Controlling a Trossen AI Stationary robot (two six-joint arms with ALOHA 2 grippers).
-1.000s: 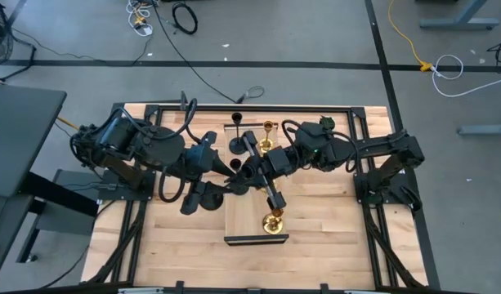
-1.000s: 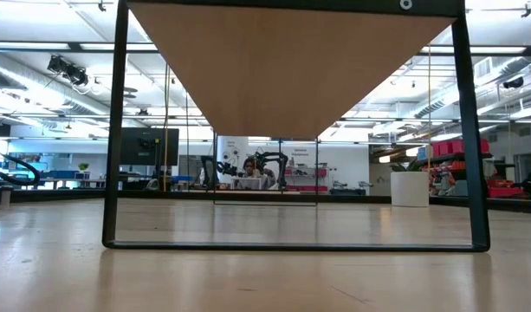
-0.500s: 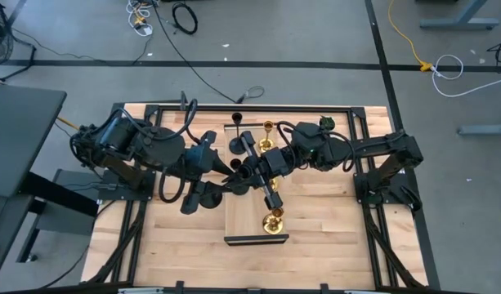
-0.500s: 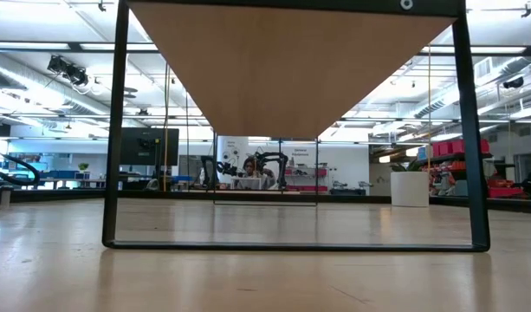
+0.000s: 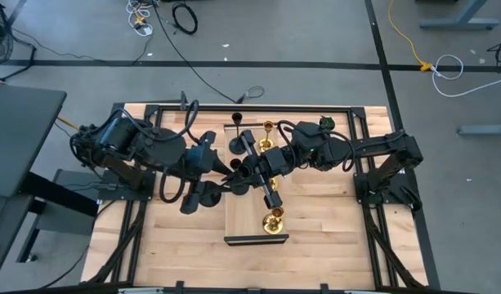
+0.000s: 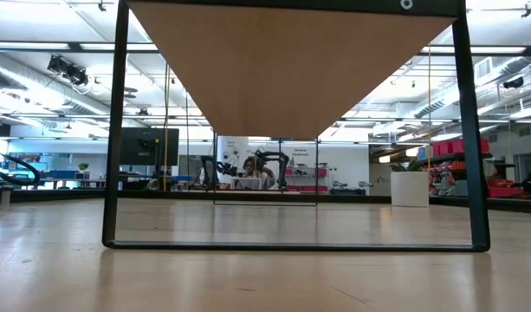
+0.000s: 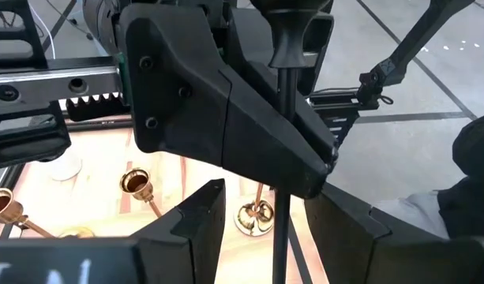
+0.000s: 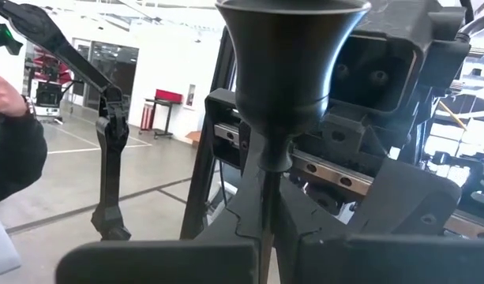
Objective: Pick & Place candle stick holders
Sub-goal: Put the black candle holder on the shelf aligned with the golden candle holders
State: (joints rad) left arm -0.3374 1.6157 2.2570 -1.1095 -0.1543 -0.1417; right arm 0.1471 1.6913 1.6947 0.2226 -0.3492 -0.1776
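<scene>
1. Your table (image 5: 332,237) carries a light rectangular board (image 5: 242,222) at its middle, and both arms meet above the board's middle.
2. Your left tool (image 5: 234,169) and right tool (image 5: 252,167) sit nose to nose there, with a black candle stick holder (image 8: 289,71) between them. This looks like a handover in mid-air.
3. The right wrist view shows that holder's cup and stem rising from the right tool's fingers, so I judge the right tool closed on the stem. The left wrist view shows the thin stem (image 7: 283,118) passing between the left tool's fingers (image 7: 198,225), which stand apart and clear of it.
4. Elsewhere, one gold holder (image 5: 273,220) stands on the board's near end; another gold holder (image 5: 267,135) and a black holder (image 5: 236,137) stand at the far end.
5. Next move, in my judgement: you need one tool to take sole hold before the other lets go, then carry the holder down upright onto a free patch of board.
</scene>
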